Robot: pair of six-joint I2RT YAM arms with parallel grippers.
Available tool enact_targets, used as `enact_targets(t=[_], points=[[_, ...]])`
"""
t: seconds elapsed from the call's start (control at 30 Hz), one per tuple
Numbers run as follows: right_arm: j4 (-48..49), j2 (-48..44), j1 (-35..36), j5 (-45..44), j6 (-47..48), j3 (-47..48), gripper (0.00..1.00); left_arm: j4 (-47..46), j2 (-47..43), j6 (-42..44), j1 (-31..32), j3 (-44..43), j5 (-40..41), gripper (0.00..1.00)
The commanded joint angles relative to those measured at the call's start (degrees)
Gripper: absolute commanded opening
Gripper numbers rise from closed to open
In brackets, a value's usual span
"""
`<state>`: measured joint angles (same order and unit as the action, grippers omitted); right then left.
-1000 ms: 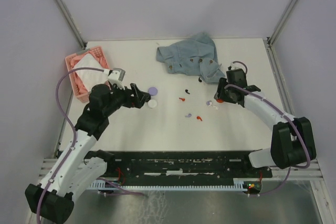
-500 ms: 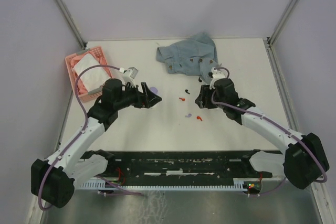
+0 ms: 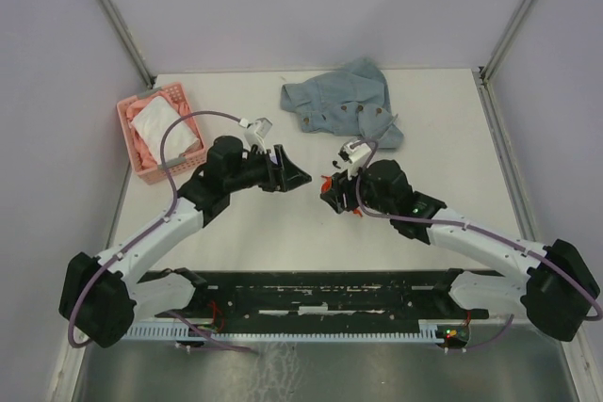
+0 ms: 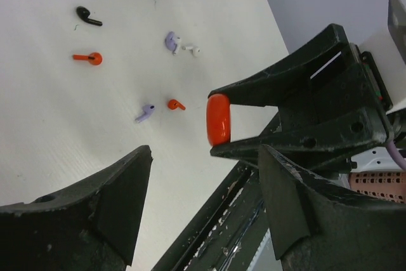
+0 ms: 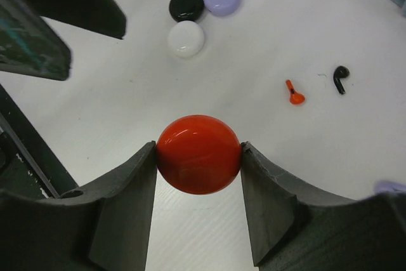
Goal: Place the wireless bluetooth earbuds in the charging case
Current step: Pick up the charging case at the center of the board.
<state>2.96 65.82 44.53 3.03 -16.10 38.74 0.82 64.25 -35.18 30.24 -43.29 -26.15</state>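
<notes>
Right gripper [image 5: 198, 155] clamped on a round red case [image 5: 198, 150], one finger on each side. Left gripper [image 4: 204, 157] faces the red case, jaws apart, nothing between them. Earbuds [image 4: 145, 113] lie loose on the table [image 4: 51, 131] beyond the red case, none touching it. Three other cases [image 5: 186, 38], black, lilac and white, sit grouped, well apart from the red case.
</notes>
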Motion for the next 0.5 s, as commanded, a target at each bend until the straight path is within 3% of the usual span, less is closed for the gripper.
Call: enact_targets(t=[0.0, 0.47], points=[[6.62, -0.67, 3.14, 0.81, 5.28, -0.01, 0.41, -4.42, 1.51, -2.35, 1.29, -3.01, -2.07, 0.74], [10.03, 0.90, 7.23, 1.04, 8.45, 0.55, 0.41, -4.41, 5.06, -2.13, 2.64, -2.50, -6.66, 0.58]])
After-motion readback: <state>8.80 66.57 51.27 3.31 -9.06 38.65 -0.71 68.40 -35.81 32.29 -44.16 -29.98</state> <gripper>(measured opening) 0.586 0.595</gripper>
